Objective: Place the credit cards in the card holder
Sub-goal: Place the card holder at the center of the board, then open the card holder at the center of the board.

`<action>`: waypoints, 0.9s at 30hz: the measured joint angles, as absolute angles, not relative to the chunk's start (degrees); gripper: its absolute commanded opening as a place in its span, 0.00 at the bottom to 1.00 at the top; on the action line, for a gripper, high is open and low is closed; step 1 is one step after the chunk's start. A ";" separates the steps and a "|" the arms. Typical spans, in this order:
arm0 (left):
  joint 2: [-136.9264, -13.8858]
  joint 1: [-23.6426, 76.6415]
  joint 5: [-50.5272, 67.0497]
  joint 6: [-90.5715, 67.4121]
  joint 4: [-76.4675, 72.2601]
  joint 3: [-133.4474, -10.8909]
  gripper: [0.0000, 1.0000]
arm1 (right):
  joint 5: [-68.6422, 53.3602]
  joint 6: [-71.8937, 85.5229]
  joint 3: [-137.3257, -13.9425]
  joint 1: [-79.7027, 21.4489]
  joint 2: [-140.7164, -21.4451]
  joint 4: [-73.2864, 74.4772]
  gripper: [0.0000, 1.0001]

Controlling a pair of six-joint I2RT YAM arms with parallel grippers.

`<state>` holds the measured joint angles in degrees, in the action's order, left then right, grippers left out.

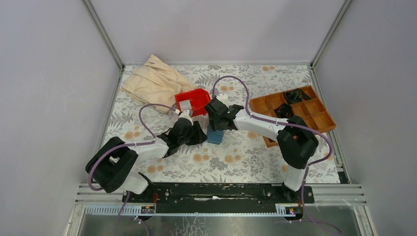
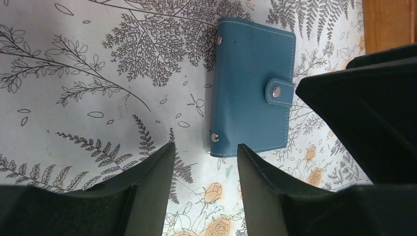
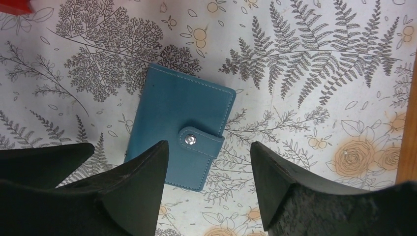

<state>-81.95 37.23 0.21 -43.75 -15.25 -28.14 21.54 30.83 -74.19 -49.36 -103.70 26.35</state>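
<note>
The card holder [image 1: 215, 136] is a teal-blue wallet lying flat on the floral table cover, folded shut with its snap strap fastened. It shows in the left wrist view [image 2: 253, 88] and the right wrist view [image 3: 179, 123]. My left gripper [image 1: 195, 133] [image 2: 204, 147] is open and empty, just left of the wallet. My right gripper [image 1: 217, 124] [image 3: 209, 145] is open and empty, hovering over the wallet's strap edge. A pale flat piece [image 1: 185, 104] shows inside the red bin; I cannot tell if it is a credit card. No other card shows.
The red plastic bin [image 1: 196, 97] stands just behind the grippers. A brown wooden compartment tray [image 1: 314, 115] with black items [image 1: 295, 95] sits at the right. A beige cloth [image 1: 155, 81] lies at the back left. The two grippers are close together.
</note>
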 measured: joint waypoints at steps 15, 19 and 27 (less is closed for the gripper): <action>-85.03 37.36 1.32 -43.97 -20.29 -27.16 0.55 | 21.37 32.93 -78.24 -49.65 -110.43 29.41 0.66; -85.93 37.58 1.30 -44.23 -21.87 -27.18 0.54 | 21.41 33.34 -78.91 -50.04 -111.44 29.65 0.65; -86.89 38.65 0.62 -44.93 -23.20 -27.18 0.49 | 21.65 34.06 -78.91 -50.70 -112.66 30.44 0.63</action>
